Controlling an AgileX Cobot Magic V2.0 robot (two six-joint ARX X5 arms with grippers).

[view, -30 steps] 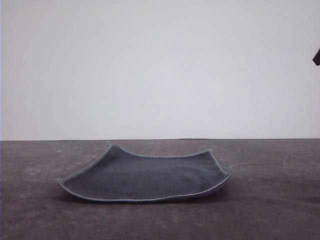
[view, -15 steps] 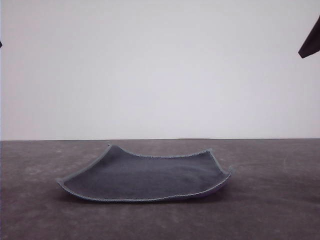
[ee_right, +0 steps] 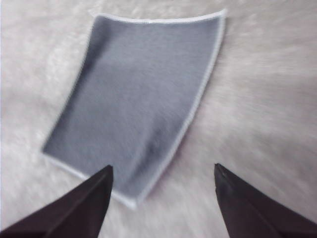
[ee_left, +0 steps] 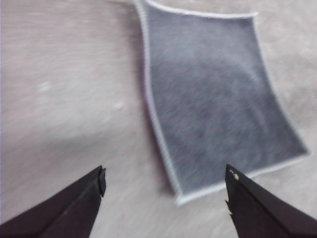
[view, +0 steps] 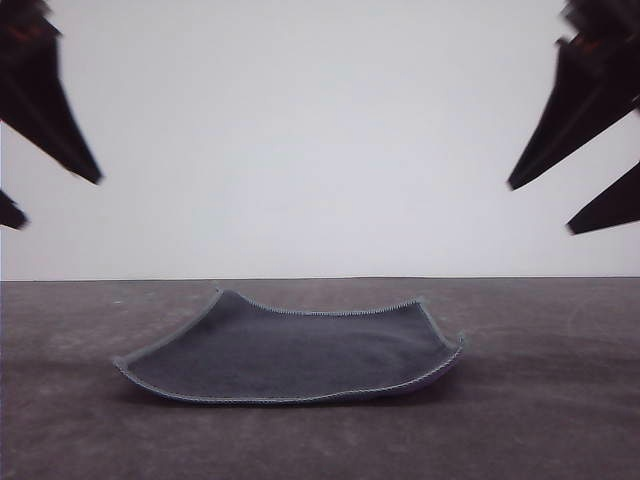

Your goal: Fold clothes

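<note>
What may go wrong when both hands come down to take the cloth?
The cloth lies flat with only parts of its edge slightly lifted, so the open left hand may pinch nothing or push it along the table. If the open right hand grips first, the fold may come out skewed.

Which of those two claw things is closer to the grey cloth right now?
Roughly equal; I can't tell. The left gripper hangs open beyond the cloth's left side, the right gripper open beyond its right. Neither touches it.
</note>
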